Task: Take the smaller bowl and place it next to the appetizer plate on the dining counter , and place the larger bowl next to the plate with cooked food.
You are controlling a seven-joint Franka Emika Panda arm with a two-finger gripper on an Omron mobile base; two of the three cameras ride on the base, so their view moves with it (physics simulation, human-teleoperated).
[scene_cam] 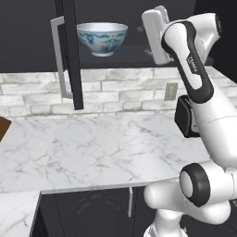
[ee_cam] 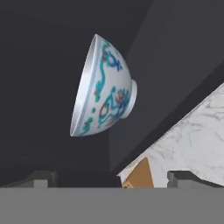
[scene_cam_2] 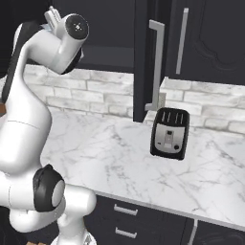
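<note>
The larger bowl (scene_cam: 102, 38), white with a blue, red and green pattern, stands upright on a shelf inside the open dark upper cabinet. In the hand view the larger bowl (ee_cam: 103, 87) appears rolled on its side, a short way ahead of my gripper (ee_cam: 113, 178) and apart from it. The gripper is open, its two fingertips (ee_cam: 43, 177) spread wide with nothing between them. My hand (scene_cam: 155, 36) hovers to the right of the bowl at about shelf height. The smaller bowl, the dining counter and both plates are out of view.
The cabinet door (scene_cam: 70, 53) with its long handle hangs open left of the bowl. Below lies a marble worktop (scene_cam: 92, 148) backed by white brick. A black toaster (scene_cam_2: 170, 133) stands on it to the right. A brown object (scene_cam: 3, 127) pokes in at the left edge.
</note>
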